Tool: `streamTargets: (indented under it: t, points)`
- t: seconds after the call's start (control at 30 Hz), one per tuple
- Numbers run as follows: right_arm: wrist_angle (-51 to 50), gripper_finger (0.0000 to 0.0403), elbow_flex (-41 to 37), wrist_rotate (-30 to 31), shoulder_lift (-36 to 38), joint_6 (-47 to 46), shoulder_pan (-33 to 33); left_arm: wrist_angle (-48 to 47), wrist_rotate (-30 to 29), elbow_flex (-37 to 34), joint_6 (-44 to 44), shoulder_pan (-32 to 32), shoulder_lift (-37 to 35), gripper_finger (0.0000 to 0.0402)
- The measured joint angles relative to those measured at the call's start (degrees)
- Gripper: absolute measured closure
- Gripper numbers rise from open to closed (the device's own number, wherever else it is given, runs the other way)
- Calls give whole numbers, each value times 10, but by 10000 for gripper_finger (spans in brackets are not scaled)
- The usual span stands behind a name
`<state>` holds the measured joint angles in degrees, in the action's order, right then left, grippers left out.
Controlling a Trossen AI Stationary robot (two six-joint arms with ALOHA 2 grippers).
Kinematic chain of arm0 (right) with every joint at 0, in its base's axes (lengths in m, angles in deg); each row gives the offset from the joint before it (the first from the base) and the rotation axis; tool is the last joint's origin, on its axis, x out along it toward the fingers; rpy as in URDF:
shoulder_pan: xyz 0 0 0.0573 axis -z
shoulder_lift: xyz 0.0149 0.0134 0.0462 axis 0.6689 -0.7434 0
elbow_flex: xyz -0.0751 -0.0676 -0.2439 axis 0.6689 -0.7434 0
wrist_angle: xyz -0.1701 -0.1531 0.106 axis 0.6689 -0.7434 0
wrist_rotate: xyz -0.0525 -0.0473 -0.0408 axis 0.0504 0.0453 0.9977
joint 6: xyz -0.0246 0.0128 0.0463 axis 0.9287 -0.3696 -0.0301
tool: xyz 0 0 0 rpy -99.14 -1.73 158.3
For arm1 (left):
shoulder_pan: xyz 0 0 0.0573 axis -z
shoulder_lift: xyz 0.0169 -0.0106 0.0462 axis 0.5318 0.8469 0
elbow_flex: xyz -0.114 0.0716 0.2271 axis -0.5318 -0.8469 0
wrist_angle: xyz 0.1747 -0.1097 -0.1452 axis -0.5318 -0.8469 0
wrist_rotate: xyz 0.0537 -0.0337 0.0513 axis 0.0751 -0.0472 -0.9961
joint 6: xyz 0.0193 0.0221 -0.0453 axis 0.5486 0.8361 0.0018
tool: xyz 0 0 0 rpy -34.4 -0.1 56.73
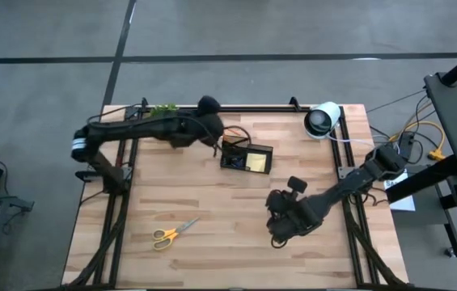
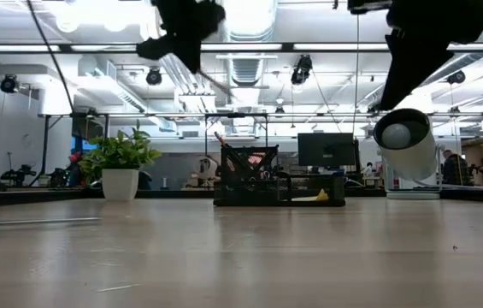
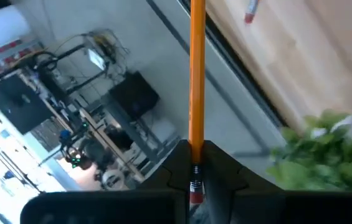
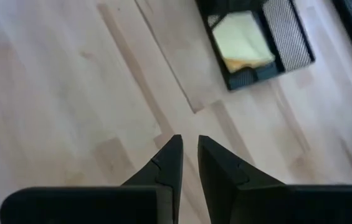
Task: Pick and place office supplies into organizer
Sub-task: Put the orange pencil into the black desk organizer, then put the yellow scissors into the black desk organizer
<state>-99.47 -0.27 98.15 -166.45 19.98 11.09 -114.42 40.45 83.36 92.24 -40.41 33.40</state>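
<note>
1. We see bare wood across most of the counter [image 1: 212, 218], wide open between the left and right edges.
2. The organizer [image 1: 247, 158] stands near the far edge's middle; the left gripper [image 1: 217, 139], clamped on an orange pencil [image 3: 197, 74], hangs just beside it.
3. The plant [image 1: 162, 109] and white-and-black lamp [image 1: 323, 119] crowd the far edge.
4. Scissors [image 1: 171, 234] lie toward the near-left corner.
5. The right gripper [image 4: 187, 163] hovers over bare wood toward the near-right corner.
</note>
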Motion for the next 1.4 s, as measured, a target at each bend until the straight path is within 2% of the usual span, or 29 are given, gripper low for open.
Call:
streamTargets:
  t: [0.13, 0.53, 0.67, 0.9, 1.0, 1.07, 1.13, 1.17, 1.23, 1.3, 1.4]
  points:
    - [4, 364, -3, 16, -4, 15, 0, -34, -1, 37, 22, -8, 62, 396]
    - [6, 364, -14, 18, -4, 34, 0, 28, 1, 41, 71, -9, 183, 393]
    - [6, 364, -22, 18, -4, 38, 0, 61, 2, 41, 64, 0, 207, 363]
    - [7, 364, -35, 32, -4, 47, 3, 69, 2, 37, -22, 38, 207, 307]
    - [10, 364, -36, 33, -4, 47, 10, 49, 0, 36, -108, 58, 190, 290]
    - [25, 364, -37, 30, -4, 54, 19, 10, 2, 39, -215, 73, 169, 282]
    - [64, 364, -39, 15, -4, 83, 33, -46, 39, 36, -342, 92, 141, 278]
    - [101, 364, -41, 0, -4, 112, 42, -73, 77, 33, -411, 102, 127, 277]
    - [190, 364, -49, -56, -4, 201, 64, -110, 185, 19, -550, 121, 91, 277]
    - [311, 364, -59, -136, -4, 307, 90, -111, 279, -8, -654, 147, 52, 278]
    - [480, 364, -74, -260, -6, 422, 133, -103, 304, -73, -772, 214, -10, 286]
